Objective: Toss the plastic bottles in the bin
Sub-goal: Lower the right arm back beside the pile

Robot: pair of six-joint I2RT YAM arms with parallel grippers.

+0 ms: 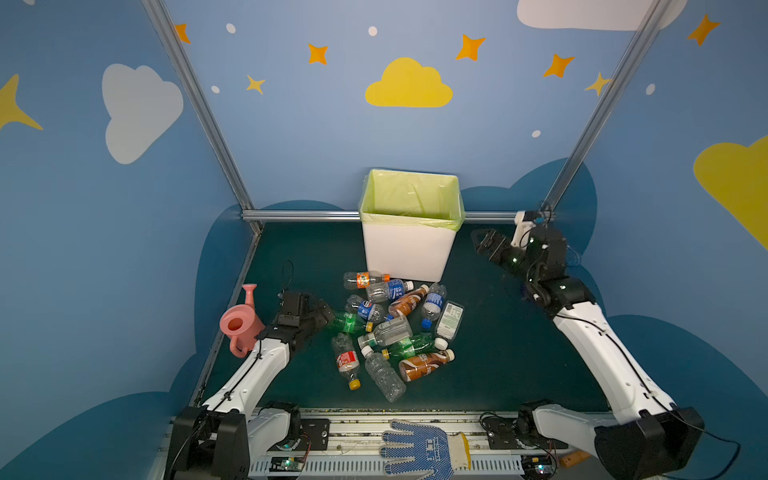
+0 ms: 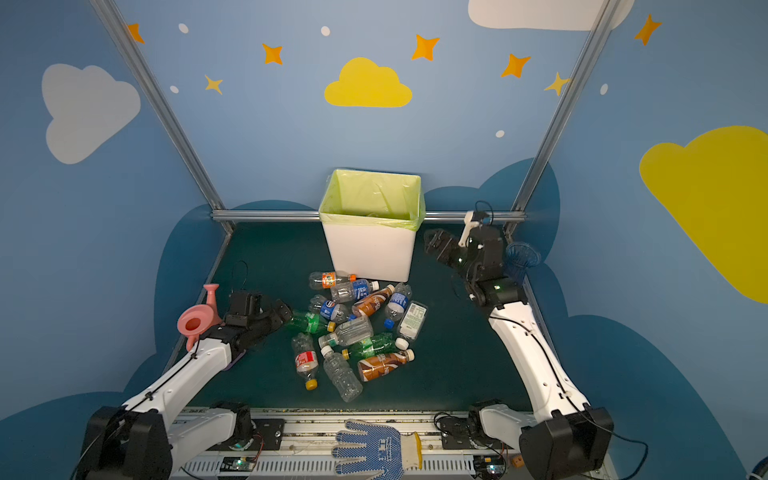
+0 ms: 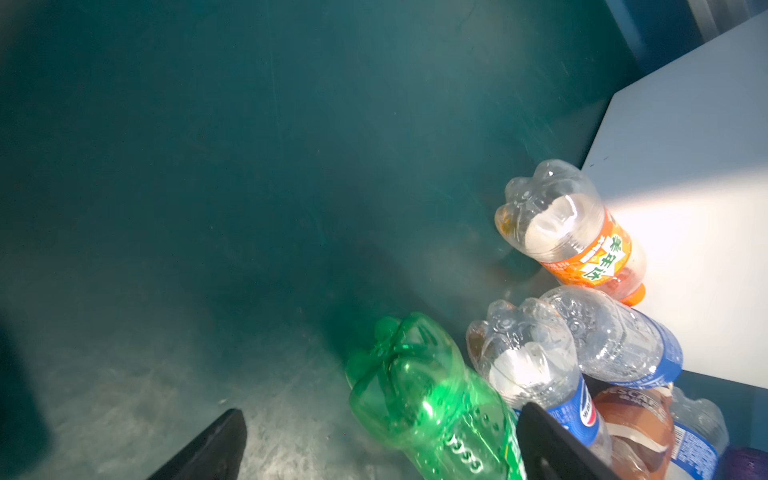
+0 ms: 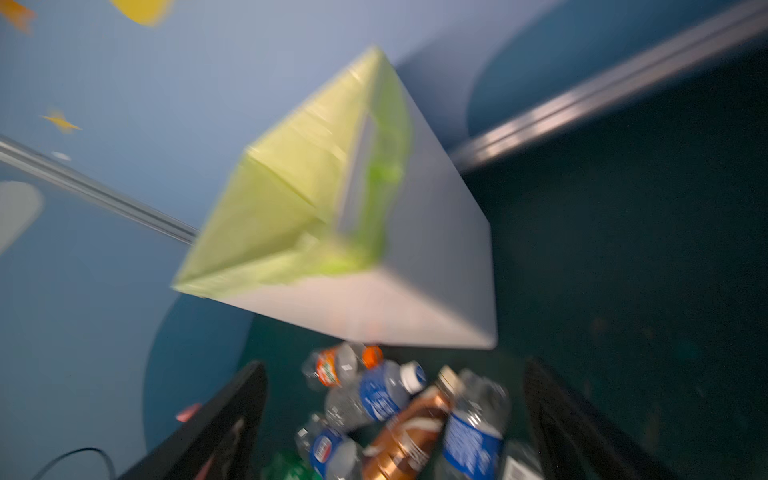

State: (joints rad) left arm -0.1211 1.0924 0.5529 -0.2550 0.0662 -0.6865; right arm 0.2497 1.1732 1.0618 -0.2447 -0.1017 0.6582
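Left wrist view, left pincer (image 3: 380,413) wide apart, green bottle (image 3: 419,399) lying unclamped between, in a top view right pincer (image 1: 484,242) spread, empty, at three o'clock of the bin (image 1: 405,249)

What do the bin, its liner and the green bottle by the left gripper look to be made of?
Bin: likely rigid plastic, matte white, flat smooth walls. Liner: thin yellow-green plastic film, creased and folded over the rim. Green bottle: translucent thin plastic, glossy, with highlights.

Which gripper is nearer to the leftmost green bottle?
Left. The left gripper is right at the green bottle, open; the right gripper hangs open beside the bin, far off.
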